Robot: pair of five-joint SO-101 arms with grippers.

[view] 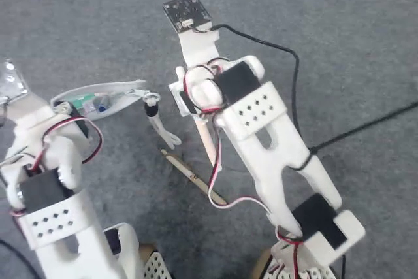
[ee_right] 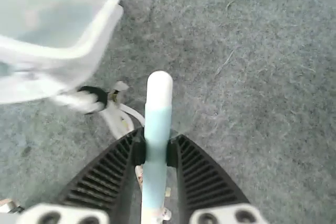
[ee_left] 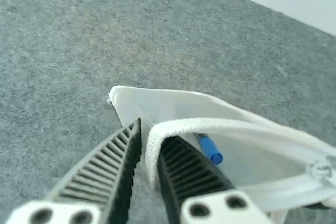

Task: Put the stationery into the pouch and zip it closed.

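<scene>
The right gripper (ee_right: 156, 141) is closed on a pale blue pen (ee_right: 158, 98), gripped partway along so that its white end sticks out over the grey mat (ee_right: 252, 51). The left gripper (ee_left: 147, 139) is clamped on the zipper edge of the pouch (ee_left: 220, 124), and the mouth is held open by it. A small blue item (ee_left: 211, 151) is seen inside. The pouch is near the pen's end, not touching it. A wooden pencil (view: 193, 176) lies on the mat between the arms. Filling is judged to be the step in hand. Next, the pen would need to be aimed into the mouth, slid in and released.
</scene>
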